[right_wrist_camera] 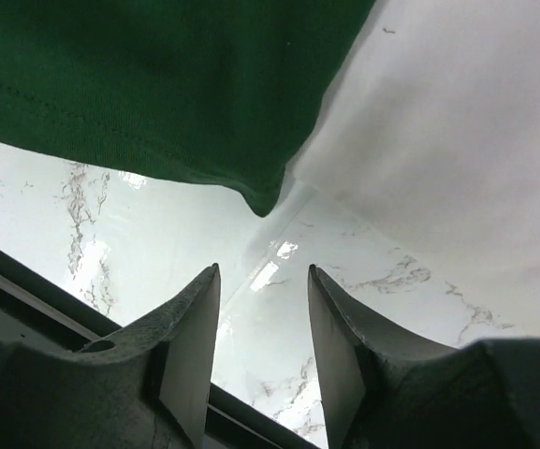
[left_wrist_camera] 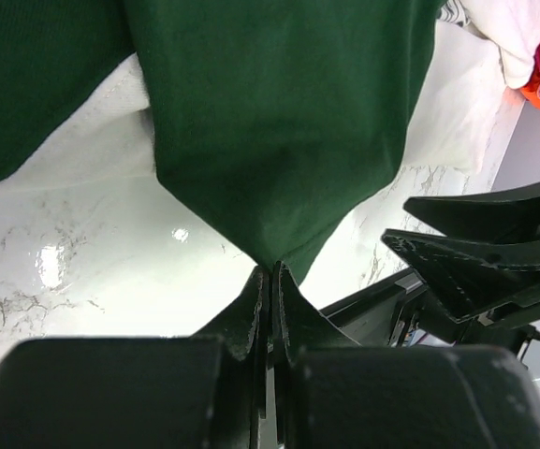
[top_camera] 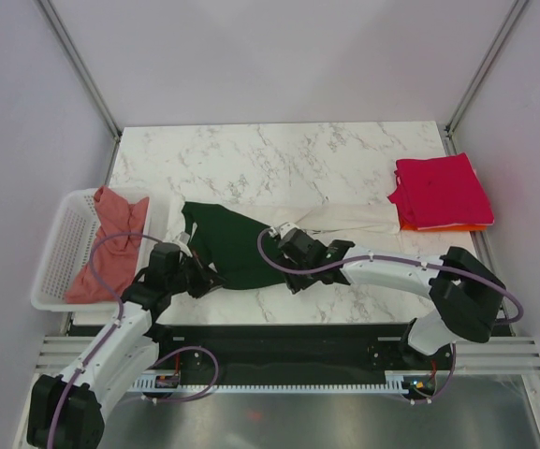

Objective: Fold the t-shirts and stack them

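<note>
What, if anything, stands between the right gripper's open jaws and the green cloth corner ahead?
Nothing visible does. In the right wrist view, only marble table shows between the right gripper and the green cloth corner of the cream t-shirt.

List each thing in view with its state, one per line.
left gripper, shut on the cream and green t-shirt
right gripper, open, holding nothing
cream and green t-shirt, unfolded, spread out
salmon-pink t-shirt, crumpled in the basket
orange t-shirt, folded, bottom of stack
magenta t-shirt, folded, on the orange t-shirt
basket, upright
</note>
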### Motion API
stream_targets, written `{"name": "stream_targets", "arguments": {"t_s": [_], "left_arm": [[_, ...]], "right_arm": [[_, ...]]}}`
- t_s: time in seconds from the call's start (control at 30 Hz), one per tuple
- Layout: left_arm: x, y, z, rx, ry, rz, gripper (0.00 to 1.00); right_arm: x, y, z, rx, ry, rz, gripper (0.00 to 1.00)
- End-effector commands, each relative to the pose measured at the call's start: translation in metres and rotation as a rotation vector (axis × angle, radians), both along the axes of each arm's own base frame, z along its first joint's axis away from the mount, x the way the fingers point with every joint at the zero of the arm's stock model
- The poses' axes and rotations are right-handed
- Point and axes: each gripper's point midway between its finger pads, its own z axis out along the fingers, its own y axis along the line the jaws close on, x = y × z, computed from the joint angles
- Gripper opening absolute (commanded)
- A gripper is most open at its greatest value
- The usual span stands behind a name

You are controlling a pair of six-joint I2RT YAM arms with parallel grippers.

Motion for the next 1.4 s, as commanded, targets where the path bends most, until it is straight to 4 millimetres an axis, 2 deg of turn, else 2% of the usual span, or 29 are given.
{"name": "stream_targets", "arguments": {"t_s": [0.0, 0.13, 0.37, 0.4, 0.53, 0.6, 0.73, 0.8, 1.03, 1.17, 1.3, 1.37], "left_arm": [[0.006, 0.001, 0.002, -0.009, -0.018, 0.04, 0.02], [0.007, -0.001, 0.004, -0.023, -0.024, 0.047, 0.02], [0.005, -0.003, 0.004, -0.031, -0.017, 0.04, 0.02], [0.005, -0.003, 0.004, -0.033, -0.018, 0.038, 0.02], [0.004, -0.004, 0.006, -0.045, -0.019, 0.041, 0.02], [0.004, -0.005, 0.009, -0.052, -0.026, 0.038, 0.02], [0.006, -0.008, 0.017, -0.069, -0.043, 0.031, 0.02], [0.007, -0.011, 0.023, -0.084, -0.064, 0.017, 0.02], [0.014, -0.013, 0.033, -0.098, -0.089, 0.021, 0.02], [0.022, -0.017, 0.045, -0.108, -0.107, 0.016, 0.02], [0.032, -0.018, 0.05, -0.098, -0.115, 0.022, 0.02], [0.04, -0.019, 0.05, -0.096, -0.116, 0.026, 0.02]], "right_arm": [[0.012, 0.007, 0.021, 0.117, -0.045, -0.015, 0.48], [0.023, 0.022, 0.035, 0.209, -0.042, -0.038, 0.31], [0.04, 0.051, 0.048, 0.353, -0.001, -0.025, 0.14], [0.046, 0.053, 0.046, 0.372, 0.0, -0.029, 0.13], [0.05, 0.064, 0.034, 0.417, 0.066, -0.007, 0.11], [0.055, 0.067, 0.021, 0.404, 0.085, -0.012, 0.08], [0.062, 0.07, 0.0, 0.39, 0.132, -0.029, 0.07], [0.063, 0.074, -0.004, 0.386, 0.153, -0.025, 0.07], [0.064, 0.068, -0.016, 0.333, 0.183, -0.072, 0.06], [0.063, 0.067, -0.009, 0.336, 0.174, -0.059, 0.08], [0.062, 0.066, 0.011, 0.354, 0.139, -0.028, 0.26], [0.062, 0.062, 0.024, 0.362, 0.114, -0.026, 0.31]]}}
